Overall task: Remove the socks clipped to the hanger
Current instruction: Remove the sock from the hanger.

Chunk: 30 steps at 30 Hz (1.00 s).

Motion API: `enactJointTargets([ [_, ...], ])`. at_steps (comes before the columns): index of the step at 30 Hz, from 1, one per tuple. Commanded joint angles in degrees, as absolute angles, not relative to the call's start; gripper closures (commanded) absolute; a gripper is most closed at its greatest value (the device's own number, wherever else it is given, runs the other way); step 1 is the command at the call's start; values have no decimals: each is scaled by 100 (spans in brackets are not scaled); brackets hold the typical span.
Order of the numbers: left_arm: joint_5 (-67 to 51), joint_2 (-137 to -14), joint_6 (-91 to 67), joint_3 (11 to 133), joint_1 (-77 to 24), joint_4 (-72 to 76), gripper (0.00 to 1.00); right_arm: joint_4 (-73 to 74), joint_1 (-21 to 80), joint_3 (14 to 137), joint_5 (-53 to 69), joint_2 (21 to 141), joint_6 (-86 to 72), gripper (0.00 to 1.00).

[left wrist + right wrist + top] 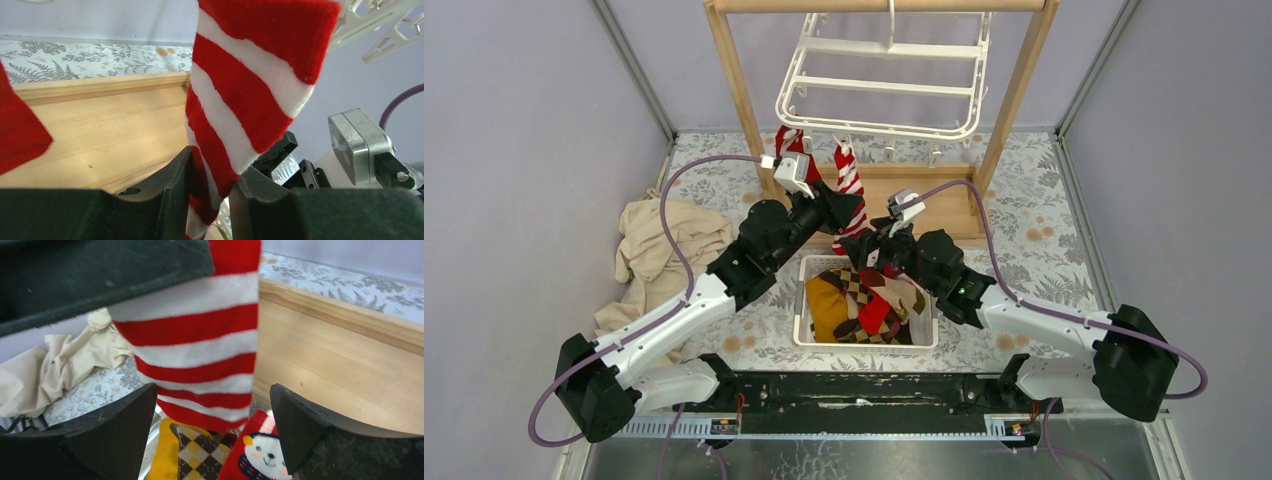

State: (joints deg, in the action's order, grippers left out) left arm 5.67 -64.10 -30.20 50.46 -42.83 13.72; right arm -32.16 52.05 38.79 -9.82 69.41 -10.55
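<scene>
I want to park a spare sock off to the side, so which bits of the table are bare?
The flower-printed table surface is bare on the right, between the wooden rack's base and the grey side wall. The left holds a crumpled beige cloth. The middle is crowded by the white perforated plastic basket full of socks.

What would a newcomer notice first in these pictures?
The red-and-white striped sock hanging from the white hanger on the wooden rack, with the left arm's fingers part open around its middle. Just below, between the arms, sits a white basket of colorful socks, and the right arm's fingers stand open near the striped sock.
</scene>
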Motion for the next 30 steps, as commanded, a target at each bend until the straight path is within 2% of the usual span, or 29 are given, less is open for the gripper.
enactJointTargets([
  [1,290,-6304,-3171,5130,-4319,1543,62,-4152,5127,4164,-360,7081,-1070,9],
  [8,126,-6245,-3349,5025,-4317,1702,62,-4228,5098,4317,-18,7327,-1170,9],
  [11,94,-6201,-3400,4963,-4312,1770,62,-4284,5076,4315,-26,7371,-1186,14],
  [15,206,-6196,-3324,4984,-4311,1624,61,-4176,5071,4321,-213,7354,-1191,42],
  [20,475,-6099,-3185,4992,-4309,1413,47,-3898,5071,4368,-435,7338,-1016,65],
  [28,609,-5723,-3157,5133,-4312,1060,37,-3340,5071,4683,-731,7453,-699,87],
  [30,611,-5627,-3179,5161,-4311,1039,36,-3300,5071,4697,-811,7453,-652,89],
])
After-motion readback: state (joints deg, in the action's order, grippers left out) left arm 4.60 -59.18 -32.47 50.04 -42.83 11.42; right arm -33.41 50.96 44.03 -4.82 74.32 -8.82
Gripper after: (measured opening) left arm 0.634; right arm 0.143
